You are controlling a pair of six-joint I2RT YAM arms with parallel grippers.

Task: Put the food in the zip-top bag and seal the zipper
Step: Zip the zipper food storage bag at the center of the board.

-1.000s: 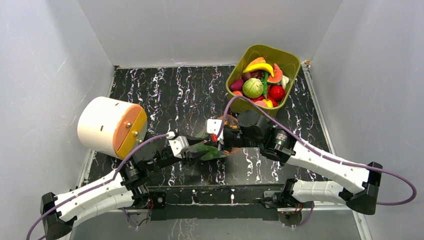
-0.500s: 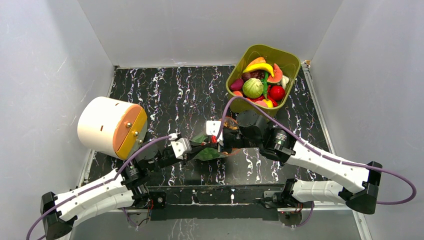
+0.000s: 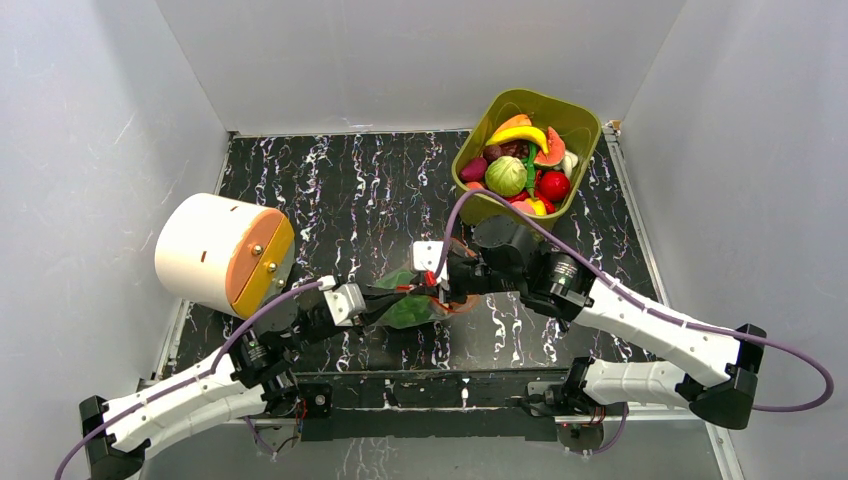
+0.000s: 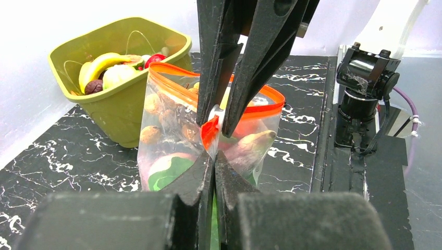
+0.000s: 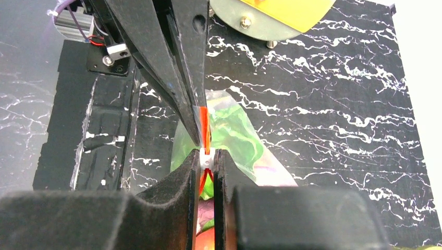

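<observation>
Left wrist view: my left fingers pinch the flimsy-looking, slippery bag at its zipper end, while my right fingers clamp the slider.

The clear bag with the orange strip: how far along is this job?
Done: a green lettuce and other toys sit inside the zip-top bag. In hand: the left pincer clamps the bag's edge at one end of the zipper, and the right pincer pinches the white slider tab. Left: the mouth gapes open, so the slider must run across. A banana and other toys lie in the green tub.
</observation>
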